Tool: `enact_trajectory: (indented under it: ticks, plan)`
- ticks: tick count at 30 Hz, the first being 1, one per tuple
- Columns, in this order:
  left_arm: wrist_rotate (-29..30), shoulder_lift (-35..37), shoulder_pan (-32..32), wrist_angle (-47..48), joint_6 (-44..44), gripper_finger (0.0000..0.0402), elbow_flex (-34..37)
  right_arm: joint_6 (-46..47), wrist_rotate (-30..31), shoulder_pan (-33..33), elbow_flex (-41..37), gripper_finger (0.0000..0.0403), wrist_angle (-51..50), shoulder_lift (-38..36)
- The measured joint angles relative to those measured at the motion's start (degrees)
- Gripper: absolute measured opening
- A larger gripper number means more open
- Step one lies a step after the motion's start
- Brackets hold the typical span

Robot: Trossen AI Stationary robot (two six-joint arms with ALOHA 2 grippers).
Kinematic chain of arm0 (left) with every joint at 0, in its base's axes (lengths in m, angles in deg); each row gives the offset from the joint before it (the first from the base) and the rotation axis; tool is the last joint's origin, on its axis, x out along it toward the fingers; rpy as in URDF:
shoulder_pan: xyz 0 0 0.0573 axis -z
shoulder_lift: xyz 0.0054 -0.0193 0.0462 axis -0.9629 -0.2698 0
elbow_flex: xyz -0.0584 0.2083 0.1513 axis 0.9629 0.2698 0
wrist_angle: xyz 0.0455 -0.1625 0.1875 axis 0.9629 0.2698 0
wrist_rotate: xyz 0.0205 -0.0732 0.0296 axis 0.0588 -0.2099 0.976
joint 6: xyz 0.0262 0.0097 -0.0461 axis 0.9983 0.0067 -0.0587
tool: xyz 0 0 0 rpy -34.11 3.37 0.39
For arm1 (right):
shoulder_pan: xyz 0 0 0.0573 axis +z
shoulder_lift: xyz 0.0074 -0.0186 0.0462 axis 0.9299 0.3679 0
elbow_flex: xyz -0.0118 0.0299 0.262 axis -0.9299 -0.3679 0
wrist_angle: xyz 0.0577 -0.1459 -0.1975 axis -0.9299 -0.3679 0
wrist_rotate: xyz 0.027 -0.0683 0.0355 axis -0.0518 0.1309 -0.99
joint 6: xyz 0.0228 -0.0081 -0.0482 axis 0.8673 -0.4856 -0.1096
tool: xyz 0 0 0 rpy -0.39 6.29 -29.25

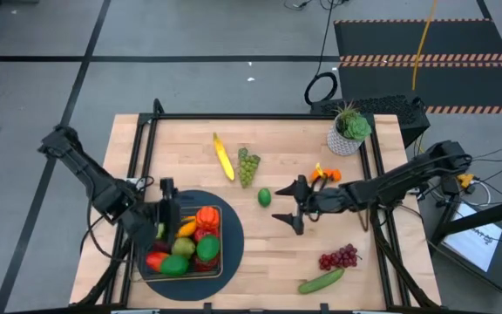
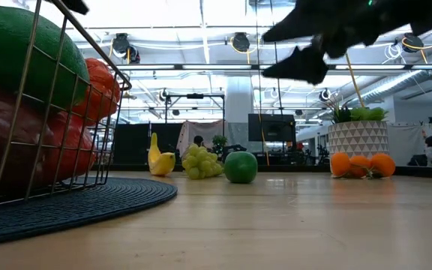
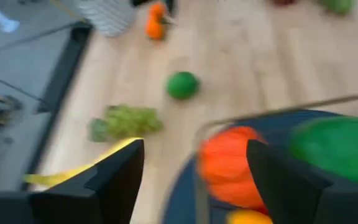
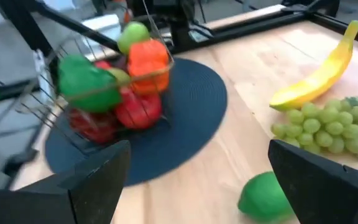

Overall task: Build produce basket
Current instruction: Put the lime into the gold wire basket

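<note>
Pale wooden table [image 1: 260, 235] carries our round dark woven mat [image 1: 234, 253], and on it the shallow dark wire-mesh basket [image 4: 58, 74], already piled with produce. We judge the remaining plastic yellow banana [image 1: 223, 157], green grapes [image 1: 248, 166] and lime [image 1: 264, 197] light, stiff, slippery; grasp mid-body. Left gripper [image 1: 166, 214] hangs spread above the basket; right gripper [image 1: 290, 209] gapes empty by the lime.

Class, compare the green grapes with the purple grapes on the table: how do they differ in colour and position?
The green grapes are pale green; the purple grapes are dark red-purple. The green grapes lie beside the banana toward the table's far side; the purple grapes lie near the cucumber at the near side. Both are bunches, still outside the basket.
</note>
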Motion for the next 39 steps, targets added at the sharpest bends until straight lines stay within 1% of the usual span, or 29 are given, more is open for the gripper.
enact_trajectory:
  ticks: [6,8,11,14,18,20,24,28,32,36,39]
  plan:
    - [0.7,2.89,-8.47,-2.13,7.49,0.0253,0.0,-5.38,1.64,-1.41,0.0,0.0375,4.47,9.05]
    - [0.49,2.99,-10.61,-3.39,8.24,0.0247,0.0,-6.74,1.76,-2.28,0.01,0.0375,6.89,11.83]
    - [0.08,2.93,-12.59,-4.7,7.76,0.0241,0.0,-6.63,3.75,-3.5,0.0,0.0375,9.24,15.33]
    - [0.02,2.9,-13.28,-5.61,5.39,0.0236,0.97,-5.11,4.59,-4.62,0.0,0.0375,10.91,17.79]
    - [0.04,2.79,-13.44,-6.53,4.99,0.0235,2.07,-3.61,4.71,-5.47,0.0,0.0375,12.4,21.02]
    - [0.06,2.89,-13.44,-6.8,4.33,0.0234,2.18,-3.87,5.73,-5.66,0.02,0.0375,13.45,22.58]
    - [0.06,2.84,-13.44,-7.32,4.16,0.0232,2.25,-5.08,7.0,-5.68,0.02,0.0375,18.46,25.98]
    - [0.04,2.83,-13.44,-7.5,4.16,0.0232,2.25,-3.83,8.34,-5.68,0.04,0.0375,22.25,28.05]
    - [0.05,2.85,-13.44,-7.51,4.46,0.0232,2.25,-2.91,11.46,-5.68,0.02,0.0375,21.74,29.02]
    - [0.04,2.85,-13.44,-7.54,4.66,0.0232,2.25,-3.16,12.15,-5.68,0.02,0.0375,19.74,29.0]
    - [0.04,2.85,-13.44,-7.52,4.84,0.0231,2.25,-5.08,12.1,-5.68,0.02,0.0375,19.04,28.99]
